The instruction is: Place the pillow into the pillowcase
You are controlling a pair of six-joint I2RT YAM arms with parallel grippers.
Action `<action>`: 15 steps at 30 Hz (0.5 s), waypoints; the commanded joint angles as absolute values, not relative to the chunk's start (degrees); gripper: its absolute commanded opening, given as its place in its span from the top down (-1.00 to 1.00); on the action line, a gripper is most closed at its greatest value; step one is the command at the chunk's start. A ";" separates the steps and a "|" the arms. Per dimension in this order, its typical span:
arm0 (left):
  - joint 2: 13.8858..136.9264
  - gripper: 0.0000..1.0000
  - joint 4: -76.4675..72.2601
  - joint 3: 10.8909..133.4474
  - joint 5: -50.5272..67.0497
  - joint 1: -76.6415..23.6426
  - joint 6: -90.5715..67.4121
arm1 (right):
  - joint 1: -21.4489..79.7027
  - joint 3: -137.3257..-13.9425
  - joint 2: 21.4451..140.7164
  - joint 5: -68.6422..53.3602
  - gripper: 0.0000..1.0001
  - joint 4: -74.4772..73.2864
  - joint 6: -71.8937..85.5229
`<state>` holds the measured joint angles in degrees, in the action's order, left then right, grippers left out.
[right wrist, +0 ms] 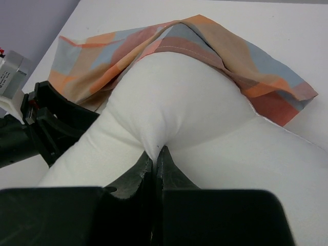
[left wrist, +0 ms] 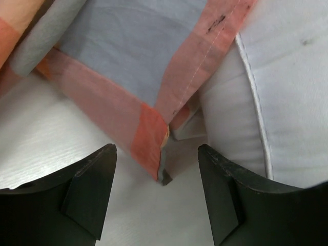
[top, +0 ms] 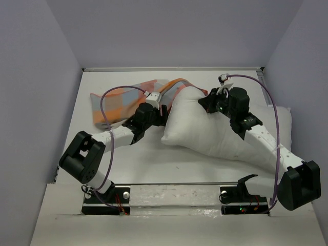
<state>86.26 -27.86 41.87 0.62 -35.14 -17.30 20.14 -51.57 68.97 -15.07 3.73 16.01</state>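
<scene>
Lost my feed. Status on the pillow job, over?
Left gripper open by pillowcase hem. Right gripper shut on pillow. Pillow's end under hem, mostly outside. Nothing seen blocking.

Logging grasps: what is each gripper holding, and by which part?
The right gripper pinches the pillow by a fold of its fabric near the end under the pillowcase. The left gripper is open, holding nothing.

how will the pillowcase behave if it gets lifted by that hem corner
Likely floppy: the pillowcase folds and drapes over the pillow, so lifting one corner would probably leave the rest hanging. It looks thin and light, so a push should bunch it rather than slide it whole. Its mouth will probably sag shut unless held open.
</scene>
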 commanded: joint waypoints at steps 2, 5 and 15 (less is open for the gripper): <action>91.66 -0.38 -32.96 47.81 1.50 -35.07 -15.74 | 18.72 -52.29 66.53 -17.84 1.00 10.63 17.49; 94.12 -0.09 -33.39 49.13 -5.60 -35.07 -15.56 | 18.72 -52.47 66.36 -18.02 1.00 10.55 17.58; 85.89 1.00 -41.13 41.07 -11.61 -34.98 -18.10 | 18.72 -52.38 67.76 -14.60 1.00 10.63 17.05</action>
<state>94.37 -33.71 45.78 -8.56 -35.14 -16.71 19.14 -51.57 68.97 -16.43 3.88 16.75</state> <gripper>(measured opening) 0.021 0.041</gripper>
